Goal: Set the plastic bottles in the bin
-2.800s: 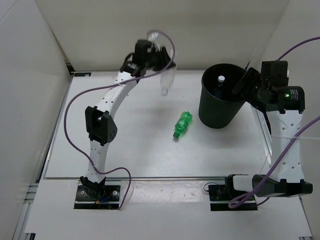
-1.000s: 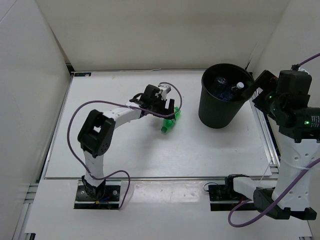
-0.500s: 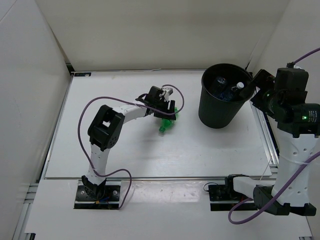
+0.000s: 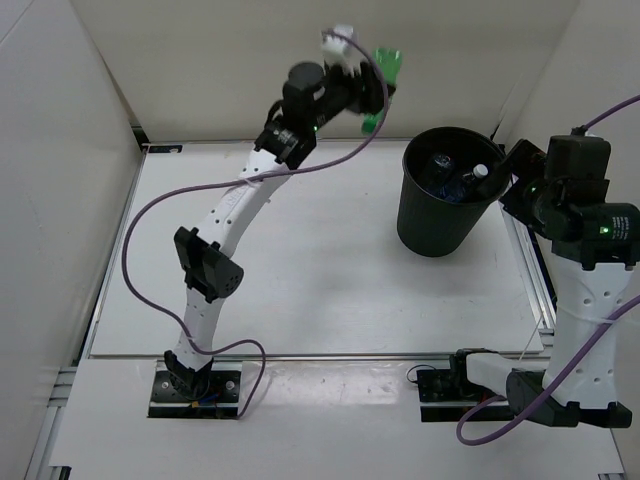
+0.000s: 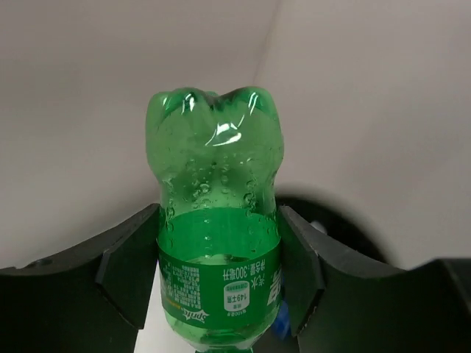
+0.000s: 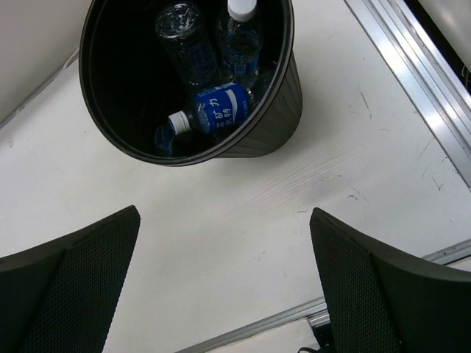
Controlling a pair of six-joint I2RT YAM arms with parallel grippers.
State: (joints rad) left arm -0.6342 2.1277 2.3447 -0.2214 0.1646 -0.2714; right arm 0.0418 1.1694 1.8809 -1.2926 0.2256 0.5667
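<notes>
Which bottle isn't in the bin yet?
The green bottle, shut in the left gripper jaws and held aloft, apart from the black bin. The three clear bottles already lie inside it.

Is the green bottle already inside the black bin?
No, the left gripper holds the green bottle in the air, outside the bin, which contains only clear bottles.

Green bottle (image 4: 388, 65) — up off table (image 4: 300, 300)
</notes>
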